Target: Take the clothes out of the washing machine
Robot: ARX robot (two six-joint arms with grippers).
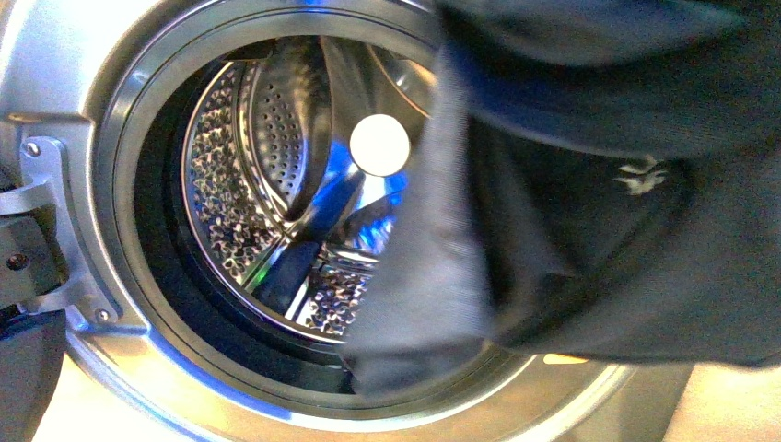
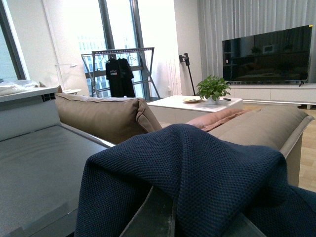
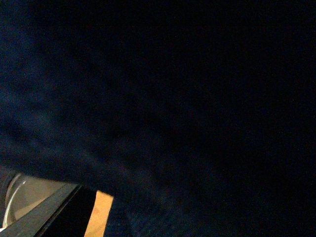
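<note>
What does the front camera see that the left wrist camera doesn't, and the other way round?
Only the front view shows the washing machine: its round opening and shiny perforated drum. Only the left wrist view shows a living room: sofa, television, potted plant and a drying rack holding a black shirt. Both show dark cloth close to the lens: hanging at the right in front, draped blue knit at the wrist. Whether it is one garment, I cannot tell.

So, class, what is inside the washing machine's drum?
Only bare perforated steel shows in the drum. A dark garment hanging across the opening hides its right side.
</note>
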